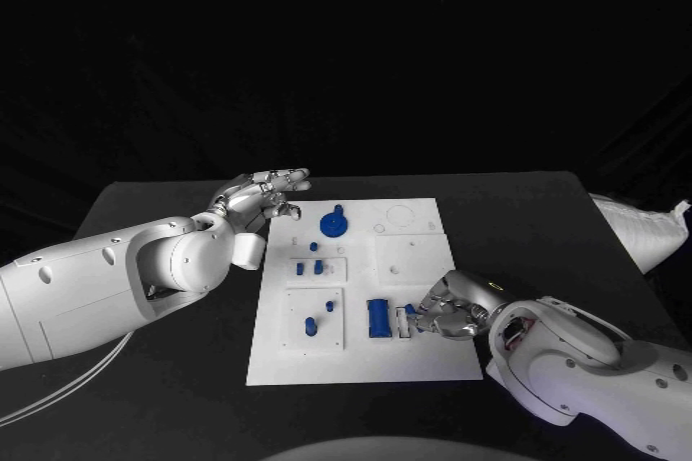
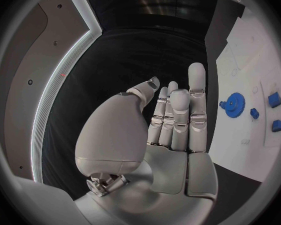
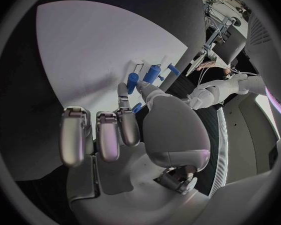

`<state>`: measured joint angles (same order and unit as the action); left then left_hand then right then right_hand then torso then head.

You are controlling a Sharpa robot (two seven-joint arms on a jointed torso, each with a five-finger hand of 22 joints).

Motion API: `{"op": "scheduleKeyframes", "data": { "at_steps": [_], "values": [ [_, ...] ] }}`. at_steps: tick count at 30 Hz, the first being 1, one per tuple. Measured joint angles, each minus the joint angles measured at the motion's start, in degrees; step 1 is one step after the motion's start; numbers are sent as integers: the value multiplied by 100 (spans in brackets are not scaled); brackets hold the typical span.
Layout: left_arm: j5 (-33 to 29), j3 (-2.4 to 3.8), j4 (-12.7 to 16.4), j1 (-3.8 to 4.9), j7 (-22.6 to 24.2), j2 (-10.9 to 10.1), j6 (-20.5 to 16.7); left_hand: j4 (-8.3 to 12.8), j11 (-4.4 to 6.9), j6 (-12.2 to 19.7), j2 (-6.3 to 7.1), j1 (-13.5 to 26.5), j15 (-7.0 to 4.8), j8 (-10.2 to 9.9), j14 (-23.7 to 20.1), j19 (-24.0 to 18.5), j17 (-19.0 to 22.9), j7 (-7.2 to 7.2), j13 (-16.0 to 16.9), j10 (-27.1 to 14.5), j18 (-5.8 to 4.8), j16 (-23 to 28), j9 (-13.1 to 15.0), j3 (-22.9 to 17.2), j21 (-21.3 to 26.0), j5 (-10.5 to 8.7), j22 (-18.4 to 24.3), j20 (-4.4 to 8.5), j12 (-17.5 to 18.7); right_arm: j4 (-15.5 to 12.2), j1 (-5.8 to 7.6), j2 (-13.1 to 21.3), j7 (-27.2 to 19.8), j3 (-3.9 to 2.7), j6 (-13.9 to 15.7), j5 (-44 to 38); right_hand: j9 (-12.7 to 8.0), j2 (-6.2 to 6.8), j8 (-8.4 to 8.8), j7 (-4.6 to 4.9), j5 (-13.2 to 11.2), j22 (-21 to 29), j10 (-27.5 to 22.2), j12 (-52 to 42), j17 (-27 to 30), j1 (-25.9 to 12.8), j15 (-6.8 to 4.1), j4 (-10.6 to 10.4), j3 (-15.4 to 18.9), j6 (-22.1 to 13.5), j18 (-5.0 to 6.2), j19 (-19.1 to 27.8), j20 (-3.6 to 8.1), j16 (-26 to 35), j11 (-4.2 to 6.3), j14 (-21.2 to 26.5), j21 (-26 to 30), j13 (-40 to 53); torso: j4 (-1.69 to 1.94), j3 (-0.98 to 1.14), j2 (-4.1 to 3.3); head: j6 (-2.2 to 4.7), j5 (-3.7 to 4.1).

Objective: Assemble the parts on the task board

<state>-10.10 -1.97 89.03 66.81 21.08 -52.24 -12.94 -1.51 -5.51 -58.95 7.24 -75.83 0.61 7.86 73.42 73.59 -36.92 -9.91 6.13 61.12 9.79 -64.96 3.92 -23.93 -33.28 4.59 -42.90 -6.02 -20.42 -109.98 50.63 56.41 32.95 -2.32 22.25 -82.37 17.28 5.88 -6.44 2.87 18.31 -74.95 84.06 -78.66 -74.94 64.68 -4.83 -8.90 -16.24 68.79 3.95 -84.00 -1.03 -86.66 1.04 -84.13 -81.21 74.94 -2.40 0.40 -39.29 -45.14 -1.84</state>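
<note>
left hand (image 1: 264, 194) open and empty beside the task board (image 1: 418, 361); right hand (image 1: 447, 314) pinches a blue part (image 1: 407, 310).

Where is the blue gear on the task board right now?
In the head view, the blue gear sits at the task board's far edge, beside the left robot hand.

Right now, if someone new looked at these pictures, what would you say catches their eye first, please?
The white board in the middle of the black table, dotted with blue parts, stands out first, above all the blue gear near its far edge. Then the right robot hand, low at the board's near right side, fingers at a blue block. The left robot hand is open at the far left corner.
</note>
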Motion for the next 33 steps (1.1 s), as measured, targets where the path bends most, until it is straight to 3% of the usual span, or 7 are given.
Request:
{"op": "scheduleKeyframes", "data": {
  "at_steps": [3, 23, 28, 33],
  "values": [
    [0, 0, 1, 0, -1, 1, 5, 15, 13, 0, 0, 0, 0, 0, 0, 0, 0, 0, 0, -14, 0, 0, 0, 15, 0, 0, 3, 0, 0, 38, 0, -77, 21, 0, -23, 98, 26, -31, -1, -7, 98, 0, -3, -34, 0, -31, -20, -17, 93, 47, 0, 0, 0, 0, 22, 20, 0, 0, 0, 1, -1, -1, -5],
    [2, 0, 3, 0, -15, 10, 48, 16, 20, 21, 0, 0, 0, 0, 0, 0, -1, 20, 0, -21, 0, 0, 0, 16, 0, 0, 6, 0, 0, 135, 2, -227, 90, -1, -194, 342, 75, -38, -42, -12, 121, 2, -11, -34, 1, -98, -20, -113, 299, 52, 0, 0, 0, 0, 29, 20, 0, -2, -6, 2, 2, -10, -26],
    [2, 0, 3, 0, -18, 10, 51, 16, 20, 21, 0, 0, 0, 0, 0, 0, -1, 20, 0, -21, 0, 0, 0, 16, 0, 0, 6, 0, 0, 154, 2, -239, 96, 0, -209, 352, 108, -43, -42, -12, 138, 2, -11, -34, 2, -320, -19, -289, 539, 52, 0, 0, 0, 0, 29, 20, 0, -2, -4, 2, 2, -5, -27],
    [2, 0, 3, 0, -19, 10, 53, 16, 0, 21, 0, 0, 0, 0, 0, 0, 12, 21, 0, -41, 1, 0, 0, 16, 0, 0, 6, 0, 0, 163, 1, -248, 102, 1, -210, 352, 159, -159, -42, -12, -6, 3, -11, -34, 2, -445, -19, -551, 861, 52, 0, 0, 0, 0, 29, 20, 0, -2, -1, 1, 2, -2, -27]
  ]
}}
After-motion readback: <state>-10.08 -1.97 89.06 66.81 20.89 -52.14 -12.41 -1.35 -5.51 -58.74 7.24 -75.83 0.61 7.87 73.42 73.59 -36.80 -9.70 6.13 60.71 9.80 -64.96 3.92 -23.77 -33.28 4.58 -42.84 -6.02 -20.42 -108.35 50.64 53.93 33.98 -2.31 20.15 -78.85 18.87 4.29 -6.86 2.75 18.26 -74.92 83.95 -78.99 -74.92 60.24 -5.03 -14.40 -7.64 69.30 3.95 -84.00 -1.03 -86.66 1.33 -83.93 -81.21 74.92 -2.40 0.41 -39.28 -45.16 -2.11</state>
